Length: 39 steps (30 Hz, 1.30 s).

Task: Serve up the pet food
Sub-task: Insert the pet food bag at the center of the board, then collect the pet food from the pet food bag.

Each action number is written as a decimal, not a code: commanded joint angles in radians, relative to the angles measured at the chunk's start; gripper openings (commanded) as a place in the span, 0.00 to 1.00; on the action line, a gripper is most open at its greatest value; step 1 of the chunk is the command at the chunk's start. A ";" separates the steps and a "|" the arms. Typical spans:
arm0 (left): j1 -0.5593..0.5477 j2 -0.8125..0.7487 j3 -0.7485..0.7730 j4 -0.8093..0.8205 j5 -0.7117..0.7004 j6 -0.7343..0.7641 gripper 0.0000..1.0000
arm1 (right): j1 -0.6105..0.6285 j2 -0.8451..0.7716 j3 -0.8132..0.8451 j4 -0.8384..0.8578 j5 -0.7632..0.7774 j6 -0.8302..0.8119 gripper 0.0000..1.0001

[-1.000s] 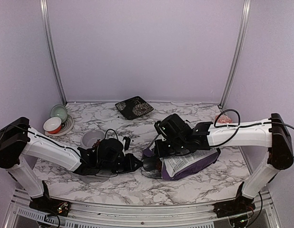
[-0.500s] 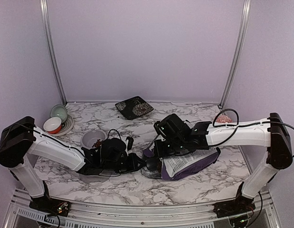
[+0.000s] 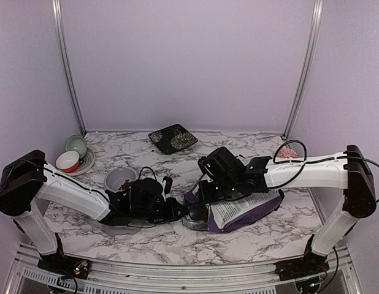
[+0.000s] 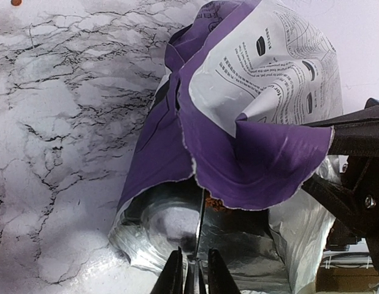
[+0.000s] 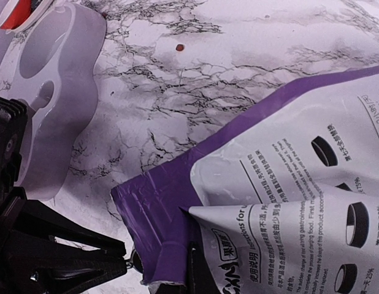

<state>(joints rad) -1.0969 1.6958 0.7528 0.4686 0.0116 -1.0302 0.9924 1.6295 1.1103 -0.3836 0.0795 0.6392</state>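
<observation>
- The bag lies on its side on the marble-patterned counter. It is crinkled film, purple with white panels of small black print. Silvery foil lining shows at the open mouth.
- My right end effector is clamped fully closed on the bag's upper lip and holds that purple flap up off the mouth. In its own wrist view the fingers are mostly buried under the flap.
- My left end effector is nearly closed. Its two dark fingers pinch the thin metal handle of the scoop, which I see edge-on as a bare line.
- The scoop's round, shiny cup sits just inside the bag mouth, on the foil. Its reflections blend with the lining, so I cannot trace its rim.
- Of the pet food, I make out only a few small reddish-brown pellets at the bag mouth, right under the flap's edge and beside the handle. The flap hides the rest of the bag's inside.
- I cannot tell whether the cup has any kibble in it.
- One stray pellet lies on the bare counter, apart from both the bag and the grey double bowl.
- The bowl is a smooth glossy moulding with round wells, cut off by the frame edge in the right wrist view.
- From overhead, one well shows brownish specks, too small for me to be sure of.
</observation>
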 commanded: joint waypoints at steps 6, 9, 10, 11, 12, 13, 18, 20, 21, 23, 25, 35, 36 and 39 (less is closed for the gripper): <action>0.001 -0.009 0.003 0.035 0.024 -0.012 0.00 | 0.013 0.015 0.029 -0.019 -0.018 0.005 0.00; 0.002 -0.026 -0.012 0.046 0.022 -0.021 0.00 | 0.014 0.011 0.028 -0.021 -0.017 0.007 0.00; 0.001 -0.033 -0.015 0.049 0.022 -0.024 0.00 | 0.013 0.010 0.027 -0.021 -0.016 0.007 0.00; 0.002 -0.039 -0.015 0.050 0.021 -0.028 0.00 | 0.014 0.008 0.026 -0.022 -0.015 0.007 0.00; 0.001 -0.047 -0.015 0.052 0.020 -0.031 0.00 | 0.013 0.006 0.025 -0.021 -0.014 0.007 0.00; 0.002 -0.056 -0.039 0.054 0.018 -0.032 0.00 | 0.013 0.006 0.026 -0.021 -0.014 0.008 0.00; 0.002 -0.093 -0.066 0.062 0.009 -0.045 0.00 | 0.014 0.004 0.025 -0.020 -0.015 0.008 0.00; 0.001 -0.102 -0.071 0.064 0.008 -0.044 0.00 | 0.014 0.004 0.026 -0.020 -0.015 0.008 0.00; 0.001 -0.103 -0.073 0.064 0.007 -0.044 0.00 | 0.014 0.003 0.027 -0.020 -0.015 0.009 0.00; 0.001 -0.106 -0.075 0.066 0.007 -0.047 0.00 | 0.014 0.003 0.027 -0.020 -0.015 0.008 0.00; 0.001 -0.104 -0.076 0.070 0.008 -0.046 0.00 | 0.014 0.003 0.027 -0.021 -0.015 0.010 0.00; 0.001 -0.062 -0.063 0.090 0.020 -0.048 0.00 | 0.014 -0.005 0.021 -0.023 -0.012 0.010 0.00; 0.001 -0.052 -0.058 0.093 0.026 -0.047 0.00 | 0.014 -0.005 0.021 -0.024 -0.012 0.010 0.00; 0.001 -0.024 -0.046 0.105 0.036 -0.045 0.00 | 0.015 -0.008 0.020 -0.027 -0.011 0.010 0.00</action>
<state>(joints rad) -1.0969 1.6352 0.6853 0.5240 0.0265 -1.0748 0.9924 1.6302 1.1103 -0.3836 0.0799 0.6395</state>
